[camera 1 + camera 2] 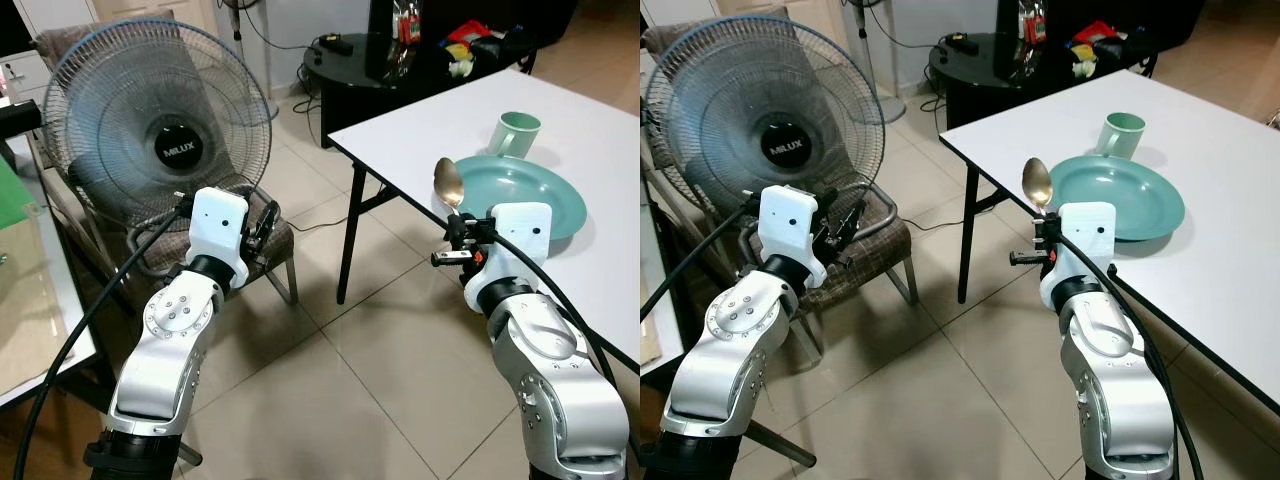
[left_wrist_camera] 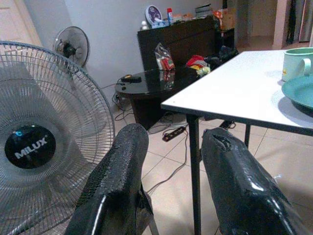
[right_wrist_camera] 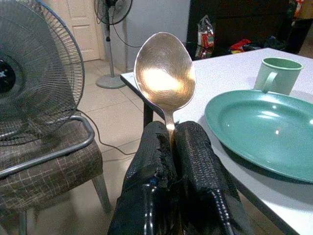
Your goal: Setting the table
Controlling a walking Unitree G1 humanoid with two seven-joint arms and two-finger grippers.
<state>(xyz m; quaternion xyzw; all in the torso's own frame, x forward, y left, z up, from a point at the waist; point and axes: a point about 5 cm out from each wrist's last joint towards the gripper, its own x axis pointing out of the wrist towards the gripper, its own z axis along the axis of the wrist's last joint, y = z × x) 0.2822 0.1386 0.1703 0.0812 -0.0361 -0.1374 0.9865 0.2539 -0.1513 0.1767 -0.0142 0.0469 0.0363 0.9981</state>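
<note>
White table (image 1: 430,130) — empty green plate (image 1: 540,195), mug (image 1: 515,133), right gripper (image 3: 171,128) grasping spoon (image 3: 164,73), left gripper (image 2: 171,147) released

The spoon (image 3: 165,73) is shiny polished metal with a warm brassy glare on its bowl; the right claw (image 3: 172,142) pinching it has rough, textured black rubbery fingers; the plate (image 3: 266,129) and mug (image 3: 278,75) look like smooth glossy green plastic; the table (image 1: 430,135) top is matt white; the chair (image 3: 49,161) has a woven checked cloth seat and a metal tube frame; the floor (image 1: 330,390) tiles are a bit glossy.
</note>
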